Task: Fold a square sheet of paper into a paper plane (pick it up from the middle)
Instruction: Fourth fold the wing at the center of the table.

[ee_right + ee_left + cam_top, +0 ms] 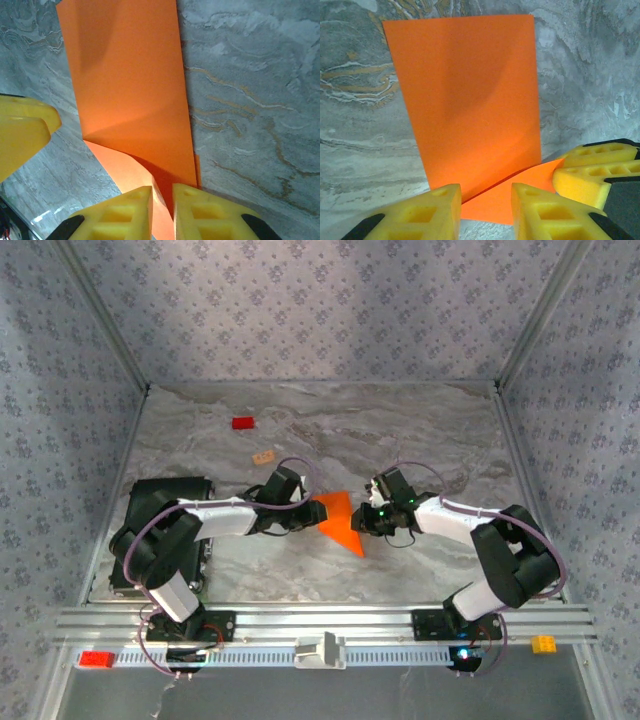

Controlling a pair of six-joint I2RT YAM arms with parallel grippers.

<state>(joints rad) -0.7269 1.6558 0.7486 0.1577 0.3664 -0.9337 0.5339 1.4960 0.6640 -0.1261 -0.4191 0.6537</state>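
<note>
Nearest you, on the front rail (400,620), a red brick (96,659) sits at the left end and a yellow brick (543,644) at the right. Past the rail, both arms reach inward and meet near the middle of the marble table (420,430). A black box (150,495) on the left side is partly covered by the left arm.

The square sheet of paper (338,522) (470,100) (130,80) lies between the two grippers. It is folded, with one layer standing up from the table above a lower flap.

Your left gripper (303,517) (486,194) has its yellow fingers spread. The lower flap's edge passes through a gap far wider than the paper, so nothing is clamped there.

Your right gripper (362,521) (162,192) has its fingers drawn close together on the paper's folded edge, not yet pinching it. In the left wrist view those fingers meet the flap's corner at the right.

Farther out, well apart from the paper, a small tan block (264,457) lies on bare marble. A small red block (243,423) lies beyond it, toward the patterned back wall (320,310).
</note>
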